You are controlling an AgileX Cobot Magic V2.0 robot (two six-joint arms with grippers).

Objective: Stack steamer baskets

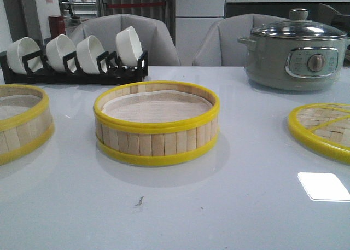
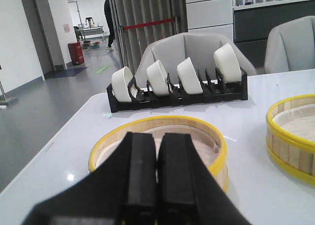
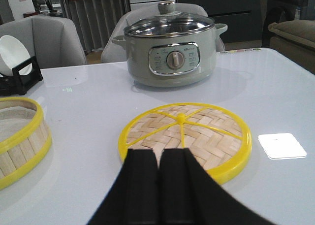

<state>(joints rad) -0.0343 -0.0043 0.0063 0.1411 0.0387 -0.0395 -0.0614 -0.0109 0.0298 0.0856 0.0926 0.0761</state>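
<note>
One steamer basket (image 1: 157, 124) with bamboo slat walls, yellow rims and a white liner sits mid-table. A second steamer basket (image 1: 22, 127) lies at the left edge, cut off by the frame. In the left wrist view my left gripper (image 2: 157, 136) is shut and empty, hovering just short of that left basket (image 2: 162, 136); the middle basket (image 2: 293, 131) shows beside it. My right gripper (image 3: 158, 153) is shut and empty, near the rim of the flat woven lid (image 3: 197, 131). Neither gripper appears in the front view.
A black rack with white bowls (image 1: 76, 56) stands at the back left. A grey electric pot with glass lid (image 1: 298, 50) is at the back right. The woven lid (image 1: 322, 129) lies at the right edge. Grey chairs stand behind the table.
</note>
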